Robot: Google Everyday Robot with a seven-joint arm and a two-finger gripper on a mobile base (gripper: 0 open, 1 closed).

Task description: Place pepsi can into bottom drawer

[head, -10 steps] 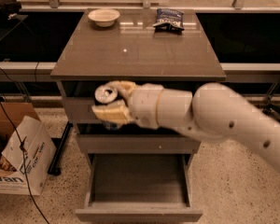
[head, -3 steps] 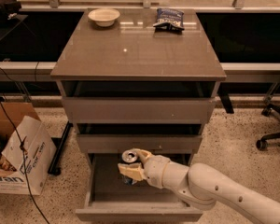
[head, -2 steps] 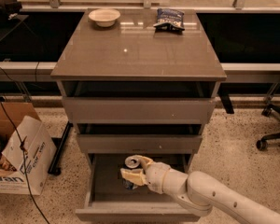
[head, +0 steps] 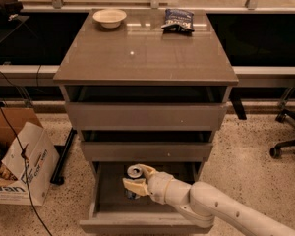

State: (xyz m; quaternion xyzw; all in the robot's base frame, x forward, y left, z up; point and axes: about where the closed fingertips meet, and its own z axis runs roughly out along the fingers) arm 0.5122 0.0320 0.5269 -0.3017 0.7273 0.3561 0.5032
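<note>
One gripper [head: 136, 179] sits low inside the open bottom drawer [head: 108, 198], jaws clasping the pepsi can [head: 134, 171].

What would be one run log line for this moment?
phase: placing | gripper: inside open bottom drawer, holding pepsi can | can: upright, not yet released

The pincer [head: 134, 177] inside the bottom drawer [head: 137, 226] hides much of the pepsi can [head: 134, 170].

Speckled terrazzo floor [head: 250, 156], cardboard box [head: 27, 163] at left.
</note>
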